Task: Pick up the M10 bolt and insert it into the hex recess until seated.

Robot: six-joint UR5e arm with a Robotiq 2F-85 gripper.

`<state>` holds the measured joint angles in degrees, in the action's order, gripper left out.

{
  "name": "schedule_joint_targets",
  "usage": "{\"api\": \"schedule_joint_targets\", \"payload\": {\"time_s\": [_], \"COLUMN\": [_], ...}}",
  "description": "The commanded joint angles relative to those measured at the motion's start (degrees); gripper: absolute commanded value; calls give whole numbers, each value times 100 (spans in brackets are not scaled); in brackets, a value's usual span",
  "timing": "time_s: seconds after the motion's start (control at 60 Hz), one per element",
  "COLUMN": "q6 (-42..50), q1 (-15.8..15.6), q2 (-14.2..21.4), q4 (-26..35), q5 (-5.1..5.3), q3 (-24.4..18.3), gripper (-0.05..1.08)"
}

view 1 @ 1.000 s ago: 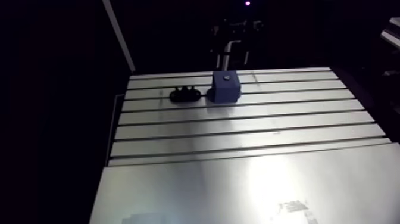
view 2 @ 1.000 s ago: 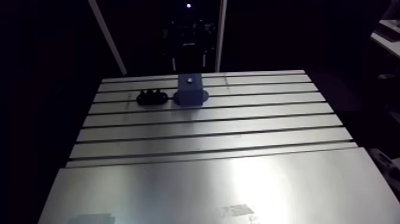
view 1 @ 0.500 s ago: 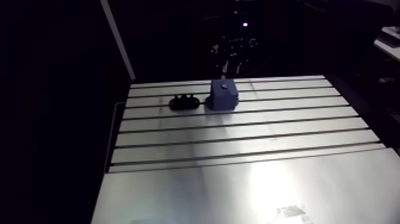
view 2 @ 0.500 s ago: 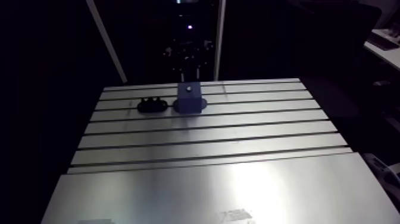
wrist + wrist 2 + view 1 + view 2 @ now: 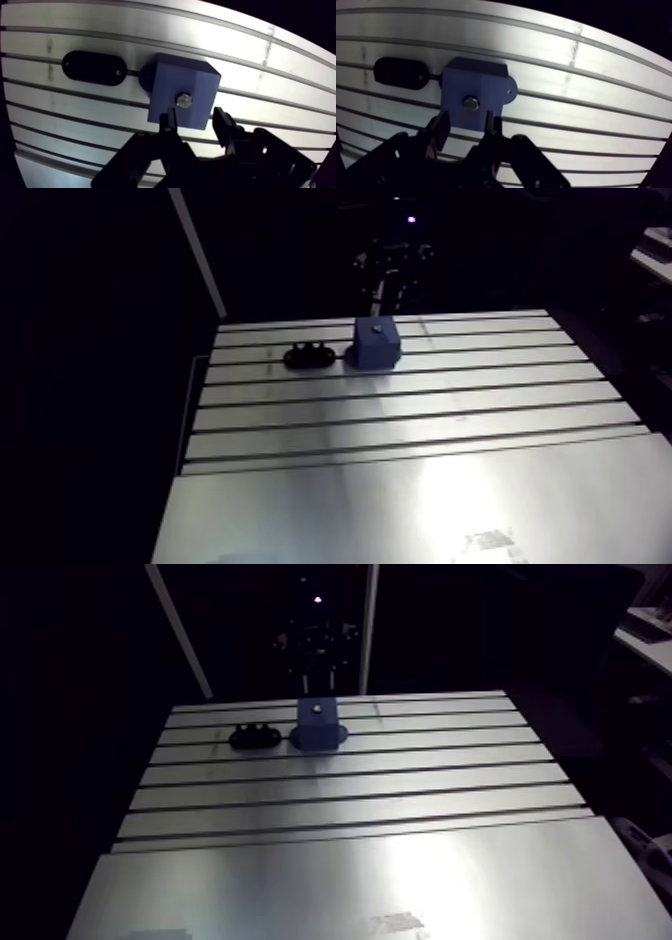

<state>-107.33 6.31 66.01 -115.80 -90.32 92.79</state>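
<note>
A blue block [image 5: 182, 90] stands on the slotted table [image 5: 260, 65], in the arm view near its far edge [image 5: 375, 345]. The bolt's [image 5: 184, 100] silver hex head shows in the middle of the block's top face. My gripper [image 5: 194, 118] hovers over the block's near side, open, with nothing between its fingers. The bolt head lies just ahead of the gap between the fingertips [image 5: 168, 119]. In the arm view the gripper [image 5: 393, 266] is a dim shape behind the block.
Beside the block lies a black oval holder [image 5: 94, 67], seen in the arm view as a low dark piece [image 5: 309, 355]. Long slots run across the table, and a smooth plate [image 5: 420, 508] covers its near part.
The arm view has shifted a little, so the camera moved. The block, the bolt in it and the black holder stay where they were.
</note>
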Motion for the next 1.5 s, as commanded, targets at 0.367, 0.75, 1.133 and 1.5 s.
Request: {"api": "schedule_joint_targets", "payload": {"time_s": [0.367, 0.75, 1.133, 1.5], "q6": [252, 261, 268, 287], "q1": [-7, -15, -24, -49], "q2": [-199, -330, -331, -350], "q4": [379, 294, 271, 263], "q5": [-83, -78, -95, -86], "q3": [-213, -213, -178, -153], "gripper": [50, 52, 52, 52]}}
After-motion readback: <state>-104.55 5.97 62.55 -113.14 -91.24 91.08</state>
